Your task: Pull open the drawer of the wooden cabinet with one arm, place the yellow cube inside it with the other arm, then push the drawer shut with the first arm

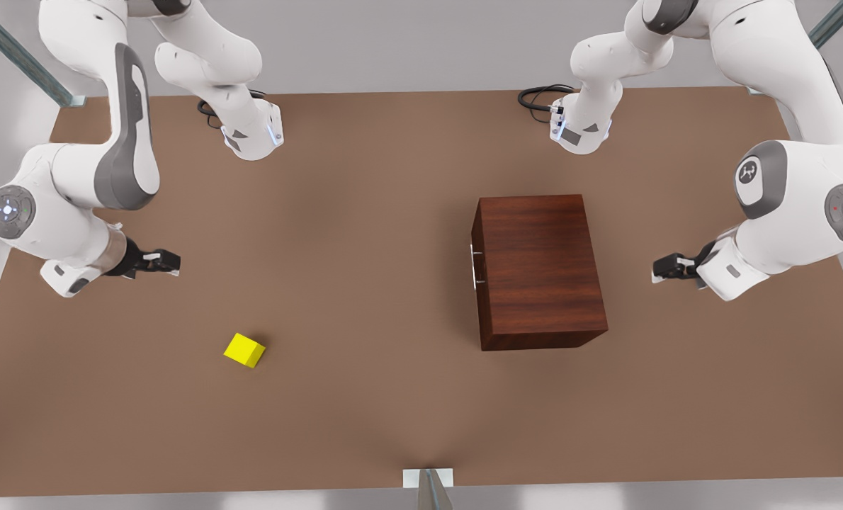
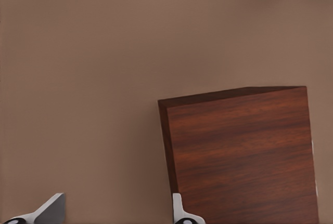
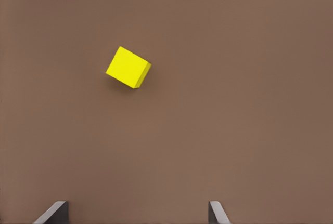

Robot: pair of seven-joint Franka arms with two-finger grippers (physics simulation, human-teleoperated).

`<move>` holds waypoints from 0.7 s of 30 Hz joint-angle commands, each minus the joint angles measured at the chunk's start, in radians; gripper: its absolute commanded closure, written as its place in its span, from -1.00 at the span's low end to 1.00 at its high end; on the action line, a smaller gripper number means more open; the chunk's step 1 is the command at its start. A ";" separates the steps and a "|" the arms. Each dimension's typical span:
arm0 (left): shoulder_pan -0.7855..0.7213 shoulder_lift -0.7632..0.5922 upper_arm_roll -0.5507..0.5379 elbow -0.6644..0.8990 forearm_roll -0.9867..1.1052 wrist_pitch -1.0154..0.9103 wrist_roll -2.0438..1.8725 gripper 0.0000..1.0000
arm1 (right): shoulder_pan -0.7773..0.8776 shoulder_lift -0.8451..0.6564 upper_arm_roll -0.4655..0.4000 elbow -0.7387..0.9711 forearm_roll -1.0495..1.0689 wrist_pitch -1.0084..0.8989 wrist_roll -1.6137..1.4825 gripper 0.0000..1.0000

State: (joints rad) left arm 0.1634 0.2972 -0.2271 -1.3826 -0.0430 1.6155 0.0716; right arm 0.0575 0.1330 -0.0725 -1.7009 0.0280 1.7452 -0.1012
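Yellow cube (image 1: 244, 350): on the table (image 1: 365, 397), near the right gripper (image 1: 165, 263), apart from it; fingers spread wide, empty.
Wooden cabinet (image 1: 538, 273): drawer closed, handle (image 1: 474, 265) facing the cube's side.
Left gripper (image 1: 666, 268): just beside the cabinet's opposite side, parted, empty.

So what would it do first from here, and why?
Probably the left gripper, open beside the wooden cabinet, should swing round to the silver handle on the far side, since the drawer looks shut. The right gripper waits open near the yellow cube.
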 commanded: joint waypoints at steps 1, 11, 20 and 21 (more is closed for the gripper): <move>-0.010 -0.001 0.000 -0.001 0.008 0.029 -0.041 -1.00 | -0.027 0.011 -0.001 0.017 0.003 0.034 -0.048 -1.00; -0.723 0.217 0.000 0.240 0.239 -0.002 -0.937 -1.00 | -0.031 0.034 -0.004 0.044 0.010 0.023 -0.046 -1.00; -0.817 0.342 0.014 0.172 0.439 -0.057 -1.004 -1.00 | -0.031 0.045 -0.006 0.053 0.012 0.020 -0.046 -1.00; -0.812 0.344 0.014 0.162 0.425 -0.066 -1.006 -1.00 | -0.031 0.045 -0.006 0.053 0.012 0.020 -0.046 -1.00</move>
State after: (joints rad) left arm -0.6536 0.6414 -0.2123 -1.2180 0.3678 1.5875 -0.5355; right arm 0.0261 0.1789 -0.0780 -1.6486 0.0388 1.7670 -0.1326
